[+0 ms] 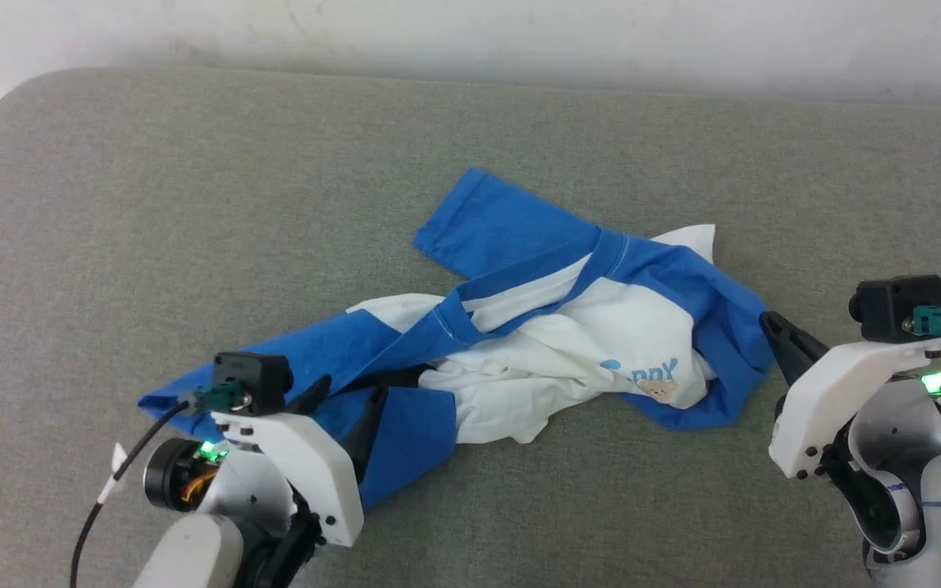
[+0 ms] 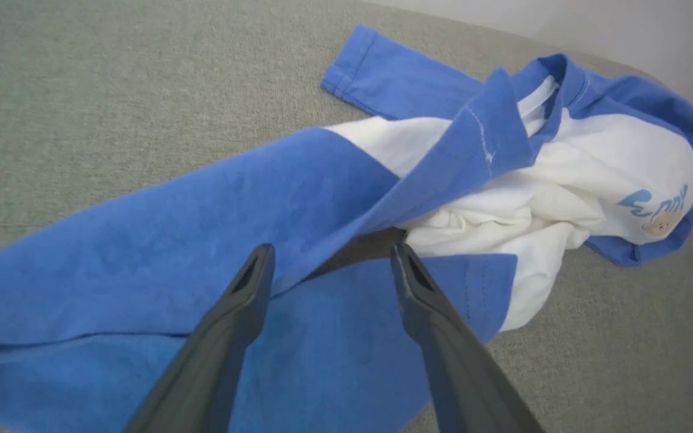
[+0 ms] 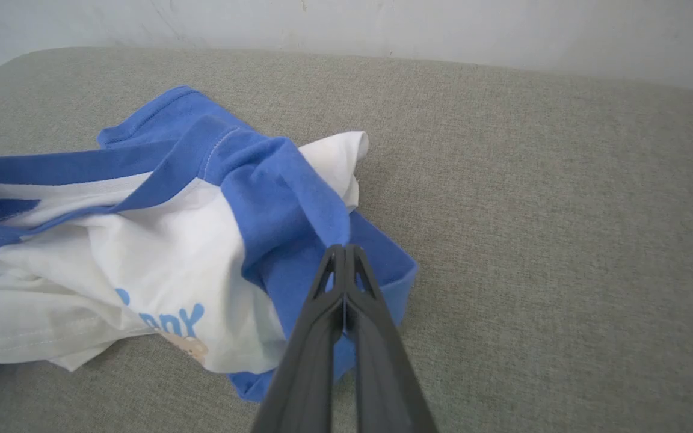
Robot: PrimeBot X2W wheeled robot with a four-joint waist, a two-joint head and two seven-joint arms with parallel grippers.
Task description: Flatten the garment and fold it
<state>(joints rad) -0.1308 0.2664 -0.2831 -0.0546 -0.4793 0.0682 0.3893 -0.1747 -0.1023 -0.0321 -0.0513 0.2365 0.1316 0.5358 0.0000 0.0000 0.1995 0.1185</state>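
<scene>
The garment (image 1: pixel 568 327) lies crumpled on the grey cushion, a white body with blue sleeves and a light-blue chest print (image 1: pixel 650 377). My left gripper (image 1: pixel 350 392) stands open low over the near-left blue sleeve (image 2: pixel 214 198); its fingers straddle a fold there (image 2: pixel 331 249). My right gripper (image 1: pixel 767 318) is shut, its tips pinched on a fold of the right blue sleeve (image 3: pixel 298 204) at the garment's right edge (image 3: pixel 343 248). The far sleeve (image 1: pixel 487 220) points to the left.
The grey cushion (image 1: pixel 193 204) stretches wide around the shirt, with its rounded corner at the far left. A pale wall (image 1: pixel 519 33) runs behind its back edge. A cable (image 1: pixel 123 465) hangs from the left wrist.
</scene>
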